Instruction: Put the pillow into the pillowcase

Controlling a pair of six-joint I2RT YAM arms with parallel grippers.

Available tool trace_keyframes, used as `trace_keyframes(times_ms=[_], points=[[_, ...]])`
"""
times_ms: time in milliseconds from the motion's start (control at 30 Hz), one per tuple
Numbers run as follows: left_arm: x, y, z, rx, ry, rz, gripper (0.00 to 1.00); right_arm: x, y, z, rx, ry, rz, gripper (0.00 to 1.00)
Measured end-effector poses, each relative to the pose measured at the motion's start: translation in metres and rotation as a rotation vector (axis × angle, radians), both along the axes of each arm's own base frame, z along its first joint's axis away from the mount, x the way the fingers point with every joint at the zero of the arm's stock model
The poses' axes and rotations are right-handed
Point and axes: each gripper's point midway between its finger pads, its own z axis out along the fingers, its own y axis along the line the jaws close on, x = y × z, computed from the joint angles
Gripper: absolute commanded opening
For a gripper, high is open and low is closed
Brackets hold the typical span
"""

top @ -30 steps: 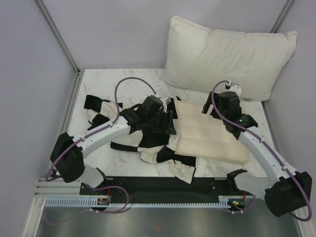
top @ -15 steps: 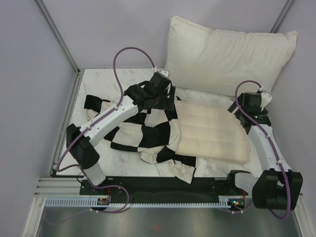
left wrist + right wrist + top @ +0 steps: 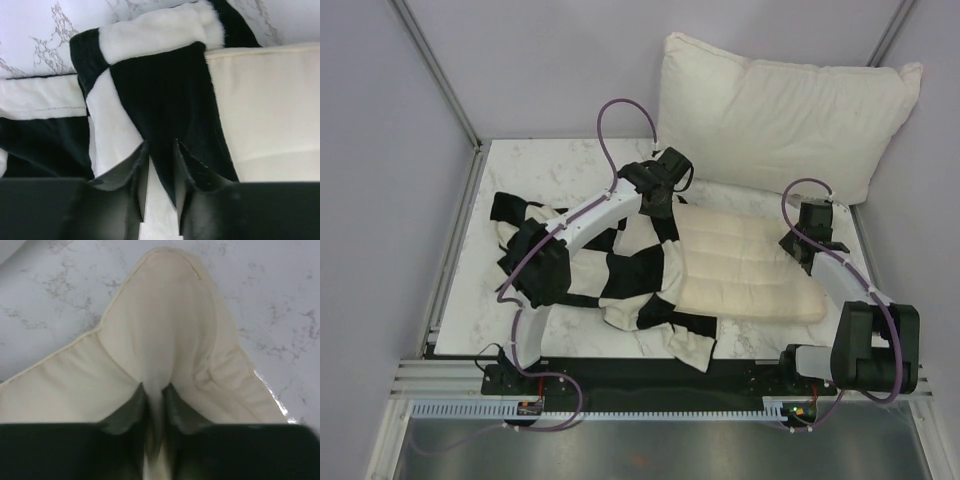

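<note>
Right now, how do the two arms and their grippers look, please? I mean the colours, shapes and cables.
The left arm and the right arm are built alike: smooth white links joined by bulky black joints. A thin purple cable loops along each arm. The left gripper and the right gripper are black, each with two fingers that taper toward the tips. I see no lettering on them.

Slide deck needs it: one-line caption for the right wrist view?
Right gripper pinches a corner fold of the cream pillow, marble table beneath.
</note>
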Motion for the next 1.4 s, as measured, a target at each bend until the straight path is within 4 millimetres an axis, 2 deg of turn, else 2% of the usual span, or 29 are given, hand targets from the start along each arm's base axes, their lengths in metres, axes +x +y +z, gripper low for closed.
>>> trace_keyframes(times_ms=[33,67,200,300,433,500,533,633,700,733,767,800,900,933,1033,1133,1233,1300,1367,1400], points=[[0.003,0.003,-0.004,0.009,0.006,0.003,0.2,-0.001,0.005,-0.002,0.011,-0.015,0.008,0.0],[0.005,0.007,-0.007,0.015,0.012,0.008,0.14,-0.001,0.012,-0.001,0.009,-0.038,0.028,0.0],[0.016,0.024,-0.01,0.03,0.025,0.025,0.04,-0.01,0.056,0.011,-0.024,-0.101,0.165,0.0],[0.026,0.042,-0.01,0.035,0.034,0.047,0.02,-0.034,0.092,0.016,-0.016,-0.115,0.299,0.0],[0.029,0.064,-0.007,0.036,0.044,0.063,0.02,-0.069,0.121,0.028,0.023,-0.136,0.447,0.01],[0.024,0.065,-0.002,0.027,0.047,0.043,0.02,-0.082,0.132,0.03,0.049,-0.135,0.506,0.48],[0.02,0.063,0.002,0.014,0.049,0.024,0.02,-0.09,0.138,0.028,0.06,-0.115,0.539,0.92],[0.008,0.058,0.008,-0.007,0.052,-0.021,0.04,-0.103,0.15,0.026,0.082,-0.069,0.607,0.98],[-0.002,0.058,0.008,-0.002,0.056,-0.04,0.24,-0.104,0.153,0.034,0.075,-0.065,0.625,0.98],[-0.008,0.058,0.006,0.006,0.059,-0.053,0.35,-0.103,0.153,0.041,0.067,-0.07,0.628,0.98],[-0.014,0.06,0.005,0.015,0.063,-0.061,0.54,-0.099,0.153,0.053,0.053,-0.082,0.632,0.98],[-0.02,0.063,0.003,0.029,0.066,-0.067,0.6,-0.094,0.154,0.065,0.042,-0.105,0.639,0.98],[-0.034,0.073,0.002,0.059,0.071,-0.064,0.74,-0.073,0.161,0.1,-0.001,-0.167,0.684,0.98],[-0.034,0.074,0.004,0.063,0.067,-0.063,0.74,-0.064,0.165,0.111,-0.016,-0.186,0.702,0.98],[-0.033,0.077,0.014,0.067,0.039,-0.059,0.76,-0.034,0.182,0.125,-0.058,-0.186,0.787,0.98],[-0.027,0.075,0.025,0.065,0.01,-0.072,0.76,-0.009,0.202,0.113,-0.084,-0.133,0.897,0.98],[-0.017,0.068,0.036,0.053,-0.021,-0.086,0.75,0.013,0.22,0.083,-0.092,-0.045,0.991,0.98],[-0.009,0.061,0.042,0.044,-0.04,-0.093,0.75,0.017,0.229,0.058,-0.074,0.009,1.038,0.98],[-0.003,0.057,0.041,0.048,-0.044,-0.1,0.75,0.014,0.236,0.031,-0.037,0.073,1.081,0.98],[0.0,0.054,0.038,0.052,-0.041,-0.104,0.75,0.013,0.238,0.024,-0.026,0.089,1.091,0.98]])
